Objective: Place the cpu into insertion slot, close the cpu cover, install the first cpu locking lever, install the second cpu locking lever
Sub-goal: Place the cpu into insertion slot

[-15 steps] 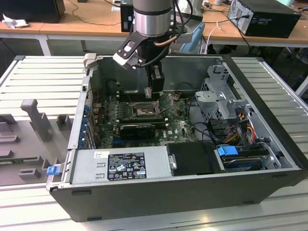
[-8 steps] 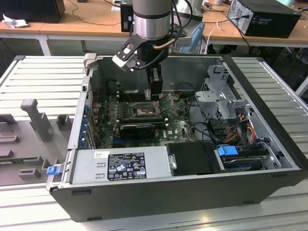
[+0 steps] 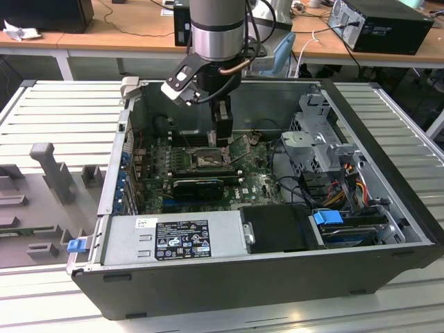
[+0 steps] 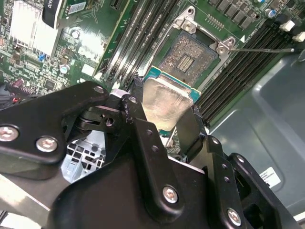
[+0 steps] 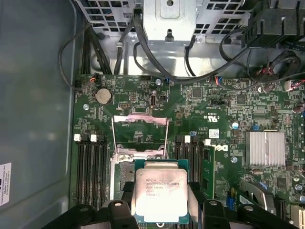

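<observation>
My gripper (image 5: 160, 195) is shut on the cpu (image 5: 160, 193), a flat square chip with a silver top and green edge, clamped between two black fingers (image 5: 196, 199). In the second wrist view the cpu (image 4: 167, 101) hangs at the edge of the open insertion slot (image 4: 190, 57), whose contact field lies bare. Whether chip and socket touch cannot be told. The cpu cover (image 5: 141, 116) stands swung up at the far side of the slot (image 5: 123, 177). A thin locking lever (image 4: 259, 49) sticks out sideways. In the exterior view the gripper (image 3: 222, 141) reaches down into the case above the slot (image 3: 206, 161).
Black memory slots (image 5: 90, 167) flank the socket on both sides. A finned heat sink (image 5: 264, 148), cable bundles (image 5: 157, 62) and a metal drive cage (image 3: 319, 139) crowd the board. The power supply (image 3: 177, 236) and the case walls (image 3: 388, 173) close in the space.
</observation>
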Controlling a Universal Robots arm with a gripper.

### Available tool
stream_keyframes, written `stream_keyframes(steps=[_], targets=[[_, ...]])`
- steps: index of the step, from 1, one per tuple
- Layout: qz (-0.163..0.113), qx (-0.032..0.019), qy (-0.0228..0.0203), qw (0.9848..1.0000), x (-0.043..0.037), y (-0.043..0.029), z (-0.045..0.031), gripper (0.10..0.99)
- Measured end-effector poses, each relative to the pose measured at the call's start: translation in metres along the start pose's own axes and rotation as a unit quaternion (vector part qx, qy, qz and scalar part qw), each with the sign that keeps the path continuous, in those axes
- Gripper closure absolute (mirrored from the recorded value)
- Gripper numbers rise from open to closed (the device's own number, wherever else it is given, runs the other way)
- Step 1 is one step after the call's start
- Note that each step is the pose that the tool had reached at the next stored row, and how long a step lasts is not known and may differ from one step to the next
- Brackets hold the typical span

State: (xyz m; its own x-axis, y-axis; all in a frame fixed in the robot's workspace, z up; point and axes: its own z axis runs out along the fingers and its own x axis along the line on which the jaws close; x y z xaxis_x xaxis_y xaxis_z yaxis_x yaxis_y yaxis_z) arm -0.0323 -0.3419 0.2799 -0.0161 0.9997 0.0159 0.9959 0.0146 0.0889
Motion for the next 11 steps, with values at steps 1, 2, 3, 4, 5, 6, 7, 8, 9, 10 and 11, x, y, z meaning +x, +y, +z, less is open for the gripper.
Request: stream_keyframes(steps=[1,2,3,4,5,6,7,8,9,10,11], targets=[[0.001,0.0,0.0,1.0,0.0,0.0,0.0005,0.561],[0.002,0.0,-0.0001,1.0,0.0,-0.0003,0.001,0.561],[0.006,-0.0001,-0.0004,1.0,0.0,-0.0015,0.0041,0.561],[0.007,-0.0001,-0.0006,1.0,-0.0001,-0.0028,0.0067,0.561],[0.008,-0.0001,-0.0006,1.0,-0.0001,-0.0036,0.0084,0.561],[0.008,-0.0002,-0.0007,1.0,-0.0001,-0.0044,0.0103,0.561],[0.009,-0.0001,-0.0007,1.0,-0.0001,-0.0057,0.0135,0.561],[0.009,-0.0001,-0.0008,1.0,-0.0002,-0.0068,0.0162,0.561],[0.01,-0.0001,-0.0008,1.0,-0.0002,-0.0071,0.0174,0.561],[0.01,-0.0001,-0.0008,1.0,-0.0002,-0.0073,0.019,0.561],[0.01,-0.0002,-0.0008,0.9999,-0.0002,-0.0074,0.0197,0.561]])
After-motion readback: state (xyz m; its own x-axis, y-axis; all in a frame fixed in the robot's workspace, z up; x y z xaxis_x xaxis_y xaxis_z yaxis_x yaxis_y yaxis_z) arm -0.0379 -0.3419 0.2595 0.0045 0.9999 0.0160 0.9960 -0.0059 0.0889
